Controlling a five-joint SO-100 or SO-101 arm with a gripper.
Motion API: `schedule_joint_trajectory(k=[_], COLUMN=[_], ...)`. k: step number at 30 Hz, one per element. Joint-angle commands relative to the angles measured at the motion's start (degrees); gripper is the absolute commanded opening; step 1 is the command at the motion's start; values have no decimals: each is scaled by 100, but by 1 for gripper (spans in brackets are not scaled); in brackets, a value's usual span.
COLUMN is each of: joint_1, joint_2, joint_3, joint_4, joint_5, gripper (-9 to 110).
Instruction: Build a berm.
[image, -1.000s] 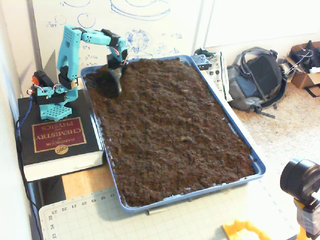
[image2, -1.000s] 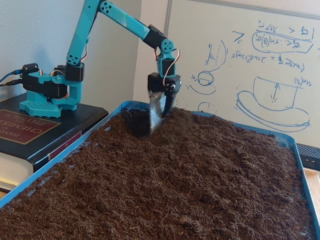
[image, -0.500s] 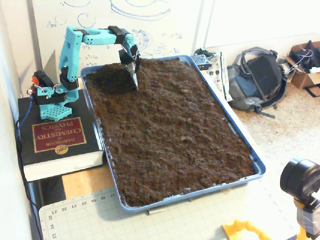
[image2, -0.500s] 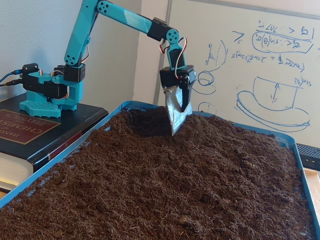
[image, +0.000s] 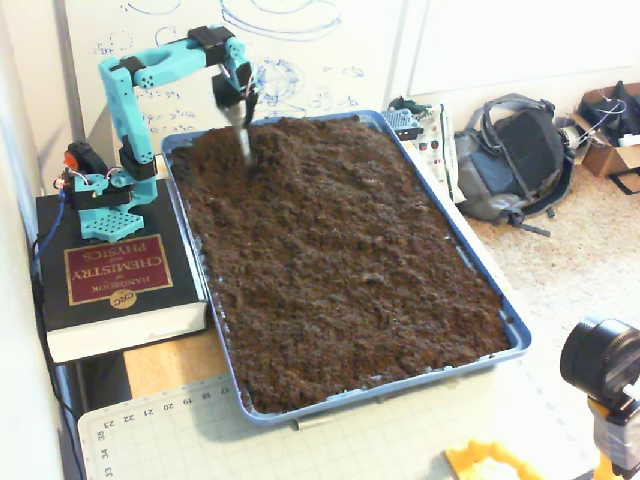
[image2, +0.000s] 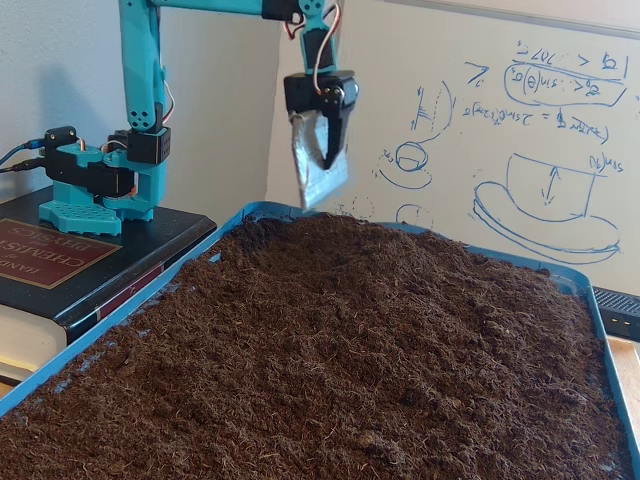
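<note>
Gripper (image2: 318, 165) clenched on its metal scoop (image2: 318, 172), raised clear; no distinct berm yet in the soil (image: 340, 250) below. I'd plunge deep and drag steadily.

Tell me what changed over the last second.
The arm lifted its gripper and metal scoop out of the soil at the tray's far corner; it now hangs clear above it. The hollow it was digging still shows, but shallower. The tray and book stayed put.

A chemistry handbook (image: 118, 278) is laid flat beside the blue tray (image: 478, 279); a grey backpack (image: 515, 155) is placed on the floor.
</note>
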Motion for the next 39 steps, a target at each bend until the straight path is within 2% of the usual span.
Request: schedule_joint_trajectory(k=[1,12,26,33,39], joint_1=[44,316,571,571,589], joint_2=[299,-949,-2391,-2646,-2742], joint_3=[299,483,519,404,-352], joint_4=[422,387,-1327,-1433,-1433], joint_5=[-70,-79,-79,-88,-88], gripper=[1,1,1,1,1])
